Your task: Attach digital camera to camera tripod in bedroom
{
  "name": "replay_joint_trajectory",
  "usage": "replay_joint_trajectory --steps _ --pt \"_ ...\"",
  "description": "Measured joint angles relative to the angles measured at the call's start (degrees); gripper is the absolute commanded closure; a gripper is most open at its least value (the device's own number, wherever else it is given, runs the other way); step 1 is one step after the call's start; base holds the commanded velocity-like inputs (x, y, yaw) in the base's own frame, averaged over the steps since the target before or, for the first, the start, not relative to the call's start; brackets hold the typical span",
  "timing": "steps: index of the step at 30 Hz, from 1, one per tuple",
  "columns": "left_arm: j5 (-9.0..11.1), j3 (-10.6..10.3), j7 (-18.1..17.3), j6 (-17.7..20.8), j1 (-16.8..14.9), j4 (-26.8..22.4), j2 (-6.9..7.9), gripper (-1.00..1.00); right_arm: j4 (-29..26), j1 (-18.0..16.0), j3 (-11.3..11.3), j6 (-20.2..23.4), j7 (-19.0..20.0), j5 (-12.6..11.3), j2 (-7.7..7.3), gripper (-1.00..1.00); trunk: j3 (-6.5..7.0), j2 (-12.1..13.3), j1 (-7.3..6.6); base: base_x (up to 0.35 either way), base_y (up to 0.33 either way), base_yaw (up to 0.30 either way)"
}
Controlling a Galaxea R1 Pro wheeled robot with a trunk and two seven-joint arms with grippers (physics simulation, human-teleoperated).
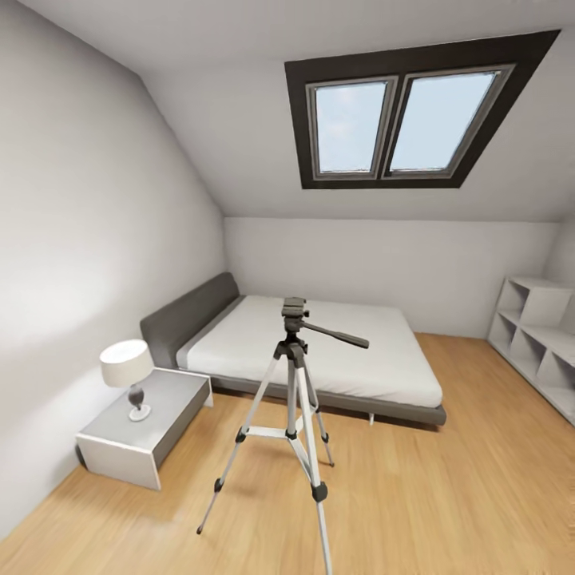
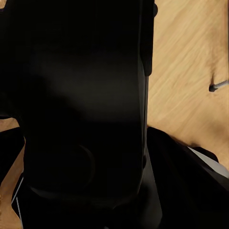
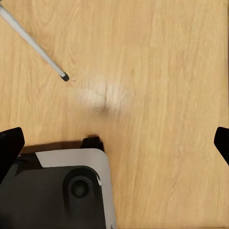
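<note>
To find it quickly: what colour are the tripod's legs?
Silver legs with black joints and feet, best seen in the head view.

Upright camera tripod (image 1: 293, 399) before the bed (image 1: 319, 351)

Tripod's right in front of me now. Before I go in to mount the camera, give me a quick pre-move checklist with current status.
1. camera tripod standing upright on the floor, legs spread: ok.
2. Pan head bare, nothing mounted: ok.
3. Handle juts toward the right side; keep off it: ok.
4. Camera in left gripper: cannot tell; a dark shape blocks the left wrist view.
5. right gripper open, empty: ok.
6. Bed and nightstand stand apart from the tripod: ok.
</note>
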Motion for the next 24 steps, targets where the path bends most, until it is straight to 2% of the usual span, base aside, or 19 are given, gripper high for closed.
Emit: replay_joint_trajectory --steps 24 --pt "0.00 0.00 0.02 0.02 0.00 0.00 0.00 1.00 0.00 0.00 0.00 0.00 0.00 0.00 0.00 -1.00 0.00 0.00 0.00 0.000 0.000 -0.238"
